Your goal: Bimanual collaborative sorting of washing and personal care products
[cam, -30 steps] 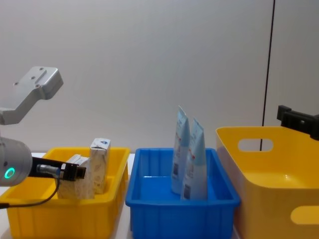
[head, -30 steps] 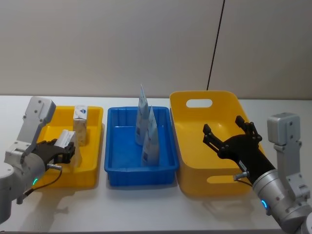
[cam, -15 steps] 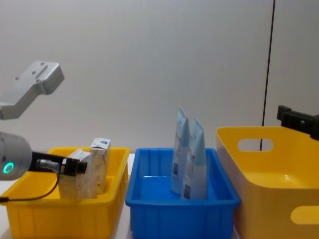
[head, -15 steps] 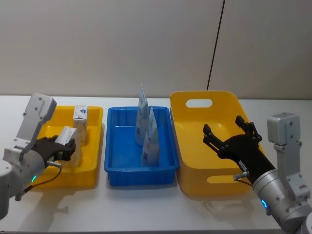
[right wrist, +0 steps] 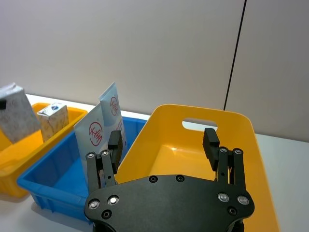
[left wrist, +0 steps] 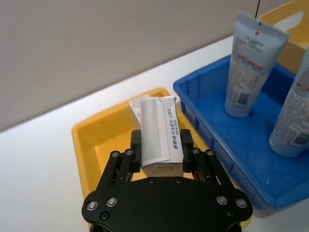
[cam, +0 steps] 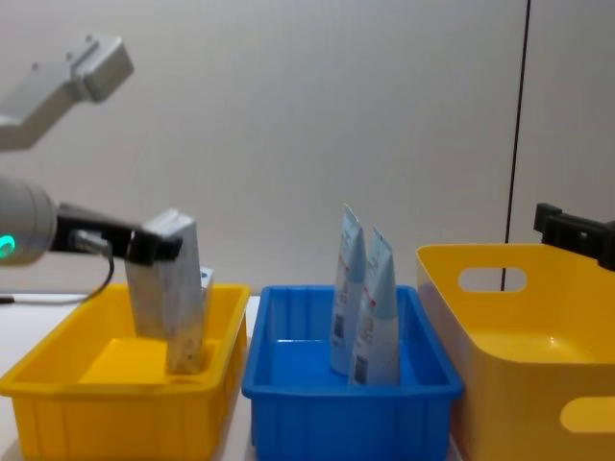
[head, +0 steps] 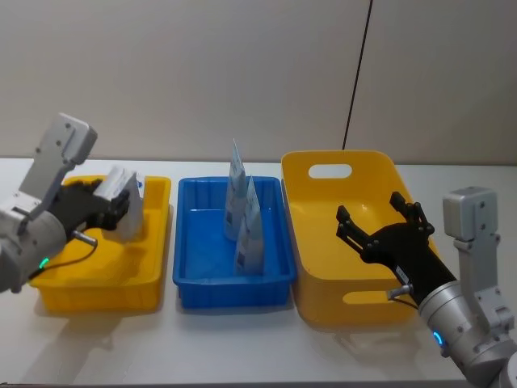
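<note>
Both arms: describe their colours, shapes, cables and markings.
Rounded silver-grey links, each with a boxy grey wrist housing and a small teal light. The left claw and right claw are matte black, studded with silver screws. A thin black cable loops under the left wrist.

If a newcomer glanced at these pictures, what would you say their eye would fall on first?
Probably the left hand, shut on the large cream pack and holding it tilted over the small yellow tray at the robot's left. Next come the two pale-blue tubes standing in the blue tray in the middle, and the right hand hovering open over the big yellow basket on the right.
</note>
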`<state>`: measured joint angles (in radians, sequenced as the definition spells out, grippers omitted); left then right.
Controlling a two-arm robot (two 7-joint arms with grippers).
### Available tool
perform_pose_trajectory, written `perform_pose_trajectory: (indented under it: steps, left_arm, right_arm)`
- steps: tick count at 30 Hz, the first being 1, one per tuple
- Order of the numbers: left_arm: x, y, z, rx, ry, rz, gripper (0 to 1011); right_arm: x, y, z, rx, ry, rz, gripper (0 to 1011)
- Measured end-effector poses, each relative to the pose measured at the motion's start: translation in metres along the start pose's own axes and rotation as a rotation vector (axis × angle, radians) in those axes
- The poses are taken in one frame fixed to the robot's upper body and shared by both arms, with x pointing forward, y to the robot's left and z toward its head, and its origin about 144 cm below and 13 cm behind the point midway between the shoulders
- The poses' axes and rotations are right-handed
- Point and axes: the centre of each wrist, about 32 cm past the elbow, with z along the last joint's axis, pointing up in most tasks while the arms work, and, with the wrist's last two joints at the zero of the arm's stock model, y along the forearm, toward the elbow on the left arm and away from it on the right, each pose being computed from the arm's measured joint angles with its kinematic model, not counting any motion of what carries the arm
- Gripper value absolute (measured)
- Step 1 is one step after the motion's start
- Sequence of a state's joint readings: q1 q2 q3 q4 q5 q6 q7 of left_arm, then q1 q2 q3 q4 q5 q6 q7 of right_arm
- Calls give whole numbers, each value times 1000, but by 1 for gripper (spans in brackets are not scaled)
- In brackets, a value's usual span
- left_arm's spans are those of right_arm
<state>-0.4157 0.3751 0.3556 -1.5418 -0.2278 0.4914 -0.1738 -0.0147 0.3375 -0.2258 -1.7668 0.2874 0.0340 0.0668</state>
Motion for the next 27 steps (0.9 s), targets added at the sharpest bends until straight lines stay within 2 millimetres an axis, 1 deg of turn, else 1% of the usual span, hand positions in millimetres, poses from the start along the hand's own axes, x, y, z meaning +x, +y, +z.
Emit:
perform_pose_trajectory:
  steps: [5, 6, 14, 27]
  left_arm:
    - [11, 5, 15, -47, -66, -27, 436]
    - [11, 5, 15, -47, -66, -27, 436]
    - [30, 14, 39, -122, -148, -95, 436]
    - [48, 20, 64, -224, -194, -253, 436]
  right_arm:
    - [0, 0, 0, 0, 0, 0, 1002]
    - [0, 0, 0, 0, 0, 0, 1002]
    - [0, 0, 0, 0, 0, 0, 1002]
    - [0, 0, 0, 0, 0, 0, 1002]
